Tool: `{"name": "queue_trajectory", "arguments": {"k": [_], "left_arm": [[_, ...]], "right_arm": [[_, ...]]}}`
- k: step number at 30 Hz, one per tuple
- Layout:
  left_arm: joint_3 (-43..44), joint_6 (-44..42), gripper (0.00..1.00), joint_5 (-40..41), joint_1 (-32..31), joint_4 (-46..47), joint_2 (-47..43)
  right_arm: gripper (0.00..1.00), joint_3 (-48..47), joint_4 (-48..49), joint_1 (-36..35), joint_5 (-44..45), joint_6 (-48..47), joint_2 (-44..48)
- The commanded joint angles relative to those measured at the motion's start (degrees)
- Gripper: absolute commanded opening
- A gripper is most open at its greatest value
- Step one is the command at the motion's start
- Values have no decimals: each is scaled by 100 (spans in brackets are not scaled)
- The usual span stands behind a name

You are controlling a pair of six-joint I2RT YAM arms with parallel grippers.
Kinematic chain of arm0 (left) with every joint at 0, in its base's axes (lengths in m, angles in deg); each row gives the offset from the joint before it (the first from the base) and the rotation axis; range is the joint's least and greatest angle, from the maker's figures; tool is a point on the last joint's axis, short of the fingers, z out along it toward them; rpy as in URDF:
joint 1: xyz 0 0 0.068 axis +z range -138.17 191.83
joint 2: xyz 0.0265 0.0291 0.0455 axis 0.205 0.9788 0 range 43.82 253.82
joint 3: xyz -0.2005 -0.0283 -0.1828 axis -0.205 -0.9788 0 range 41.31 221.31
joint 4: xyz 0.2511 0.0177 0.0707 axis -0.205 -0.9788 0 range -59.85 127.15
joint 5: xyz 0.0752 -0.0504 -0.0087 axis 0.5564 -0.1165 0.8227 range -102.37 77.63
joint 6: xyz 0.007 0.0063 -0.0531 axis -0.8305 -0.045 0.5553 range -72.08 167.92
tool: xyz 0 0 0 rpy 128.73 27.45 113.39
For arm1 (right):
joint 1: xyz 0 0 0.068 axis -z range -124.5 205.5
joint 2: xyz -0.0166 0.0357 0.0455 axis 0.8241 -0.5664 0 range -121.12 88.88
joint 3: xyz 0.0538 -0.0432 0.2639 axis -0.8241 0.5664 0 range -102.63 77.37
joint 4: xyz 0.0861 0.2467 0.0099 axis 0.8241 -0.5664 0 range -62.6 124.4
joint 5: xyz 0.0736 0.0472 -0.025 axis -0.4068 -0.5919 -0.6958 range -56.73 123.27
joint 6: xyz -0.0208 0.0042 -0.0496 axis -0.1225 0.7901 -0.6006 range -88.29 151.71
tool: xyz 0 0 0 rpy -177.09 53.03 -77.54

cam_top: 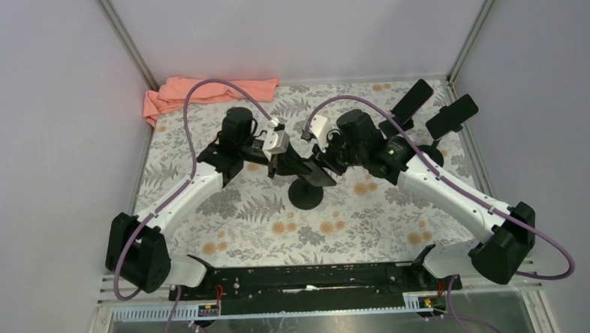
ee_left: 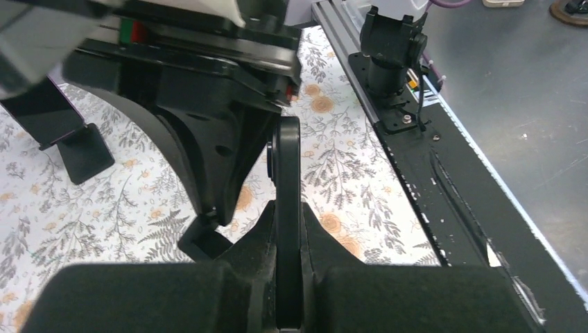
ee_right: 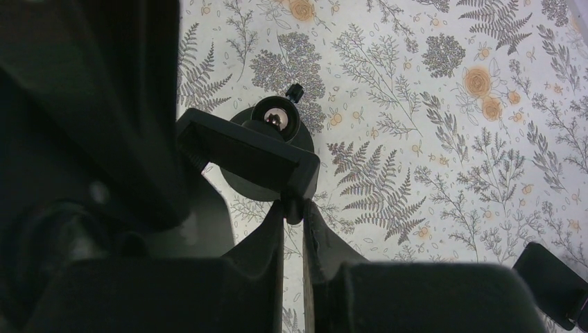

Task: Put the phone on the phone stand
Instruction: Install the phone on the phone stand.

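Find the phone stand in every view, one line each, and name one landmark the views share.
Top external: phone stand slightly below picture centre, its round base showing.
Left wrist: cannot be picked out with certainty.
Right wrist: upper centre-left, cradle and shiny ball joint, its edge pinched by the right gripper just below.
Shared landmark: the fern-and-flower tablecloth, visible in all three.

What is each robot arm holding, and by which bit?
The left end effector pinches the phone by its near end. The right end effector pinches the phone stand by its cradle's edge.
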Motion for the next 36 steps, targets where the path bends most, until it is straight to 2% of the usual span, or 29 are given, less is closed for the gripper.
{"name": "queue_trajectory", "arguments": {"k": [1,10,17,30,36], "left_arm": [[515,-872,0,-178,-4,-393,314],[791,-1320,0,-113,71,-1050,647],[649,-1331,0,148,227,-1376,402],[653,-804,0,572,238,-1420,112],[739,-575,0,966,272,-1757,159]], "right_arm": [[0,-272,67,-31,-253,-45,31],[0,-242,66,-28,-242,-89,39],[0,-137,141,-30,54,-170,109],[0,-188,138,-28,209,-257,5],[0,-138,179,-28,409,-313,17]]}}
